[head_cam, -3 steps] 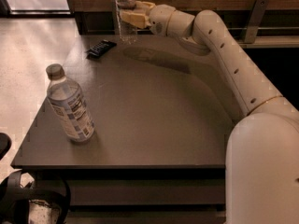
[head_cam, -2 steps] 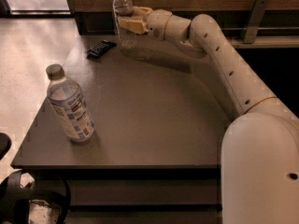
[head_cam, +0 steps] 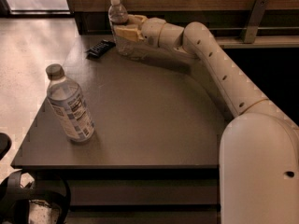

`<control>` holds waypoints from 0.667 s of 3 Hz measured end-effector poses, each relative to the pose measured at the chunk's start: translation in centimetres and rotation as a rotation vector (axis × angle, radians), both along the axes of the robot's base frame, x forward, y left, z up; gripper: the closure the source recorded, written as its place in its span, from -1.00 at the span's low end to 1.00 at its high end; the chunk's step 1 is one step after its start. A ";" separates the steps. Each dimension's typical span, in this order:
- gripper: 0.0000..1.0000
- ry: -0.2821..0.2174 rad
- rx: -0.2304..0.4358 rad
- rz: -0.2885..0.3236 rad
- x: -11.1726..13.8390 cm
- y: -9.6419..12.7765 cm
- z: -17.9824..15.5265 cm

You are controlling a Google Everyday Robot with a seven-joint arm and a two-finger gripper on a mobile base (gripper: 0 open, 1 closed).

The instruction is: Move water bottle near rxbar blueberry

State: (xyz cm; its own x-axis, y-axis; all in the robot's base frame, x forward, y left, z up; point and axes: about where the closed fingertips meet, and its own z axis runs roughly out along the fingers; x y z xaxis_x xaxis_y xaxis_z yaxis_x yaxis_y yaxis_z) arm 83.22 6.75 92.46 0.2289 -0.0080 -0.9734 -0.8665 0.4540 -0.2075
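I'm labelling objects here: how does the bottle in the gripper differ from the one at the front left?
The water bottle, held by the gripper at the far edge of the table, is slimmer with a white cap; the front bottle is wider, grey-capped, large-labelled and stands free. Both are clear and upright.
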 end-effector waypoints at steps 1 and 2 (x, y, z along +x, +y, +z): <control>1.00 0.008 -0.014 0.008 -0.2 0.7 -0.9; 1.00 0.016 -0.044 -0.009 -0.3 0.8 -1.6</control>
